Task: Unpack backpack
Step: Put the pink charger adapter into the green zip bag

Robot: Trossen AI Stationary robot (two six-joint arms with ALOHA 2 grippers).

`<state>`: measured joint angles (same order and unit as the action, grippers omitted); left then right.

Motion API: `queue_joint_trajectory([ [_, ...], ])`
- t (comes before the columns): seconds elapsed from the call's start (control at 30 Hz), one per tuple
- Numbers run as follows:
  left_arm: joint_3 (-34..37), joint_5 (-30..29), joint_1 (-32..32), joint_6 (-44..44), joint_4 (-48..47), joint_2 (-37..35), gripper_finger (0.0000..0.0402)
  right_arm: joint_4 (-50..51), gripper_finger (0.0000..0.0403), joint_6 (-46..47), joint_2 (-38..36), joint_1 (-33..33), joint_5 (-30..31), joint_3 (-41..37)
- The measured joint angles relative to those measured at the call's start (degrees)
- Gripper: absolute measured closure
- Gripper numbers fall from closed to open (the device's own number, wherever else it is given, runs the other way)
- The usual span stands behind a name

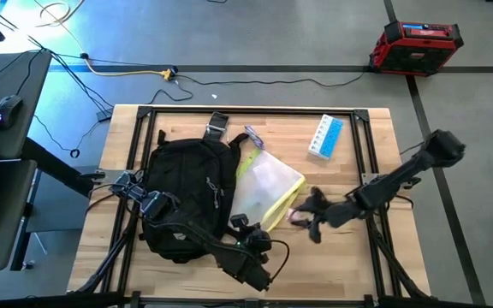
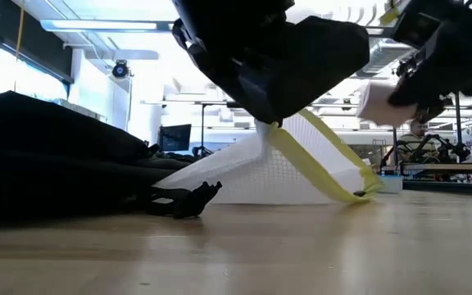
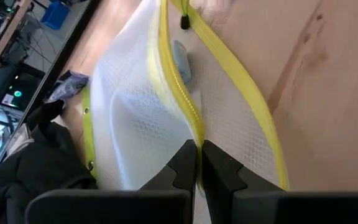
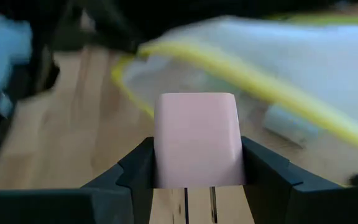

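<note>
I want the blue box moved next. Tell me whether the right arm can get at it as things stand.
Probably not yet: the way to the blue box looks clear, but the right gripper is shut on a pink block, which it must set down first.

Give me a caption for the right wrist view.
Right gripper holds a pink block before the yellow-trimmed mesh pouch.

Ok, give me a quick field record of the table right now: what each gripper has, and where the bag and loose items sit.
left gripper: shut on the yellow-trimmed translucent mesh pouch, at its near edge
right gripper: holding a pale pink rounded block, just right of the pouch
black fabric backpack: lying on the left half of the wooden table
blue and white box: far side of table, apart from pouch
inside pouch: small grey-blue item, unclear
</note>
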<state>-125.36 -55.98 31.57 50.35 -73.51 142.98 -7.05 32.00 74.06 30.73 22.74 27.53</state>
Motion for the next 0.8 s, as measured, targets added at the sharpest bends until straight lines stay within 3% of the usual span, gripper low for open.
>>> queue_joint_trajectory([
  [0.1,0.00,-0.24,0.02,0.20,0.32,-0.28,0.0401,-0.63,0.0237,-2.56,8.34,-1.05,-1.65,4.34],
  [0.3,0.00,-1.73,1.03,-0.35,3.94,-0.31,0.0402,-4.76,0.0237,-5.80,20.71,-7.79,3.79,10.41],
  [0.43,0.00,-3.30,1.90,-1.16,5.76,-0.31,0.0402,-8.96,0.0237,-8.63,24.93,-14.05,4.39,12.06],
  [0.63,0.00,-3.68,1.83,-1.36,6.13,-0.31,0.0402,-16.63,0.0236,-9.23,27.87,-22.23,0.56,12.26],
  [0.7,0.00,-3.63,1.55,-1.33,6.14,-0.31,0.0402,-16.64,0.0199,-10.55,27.95,-23.92,-2.71,12.24],
  [0.8,0.00,-3.24,1.29,-1.31,6.20,-0.31,0.0402,-15.41,0.0104,-10.58,27.52,-25.36,-9.47,12.24],
])
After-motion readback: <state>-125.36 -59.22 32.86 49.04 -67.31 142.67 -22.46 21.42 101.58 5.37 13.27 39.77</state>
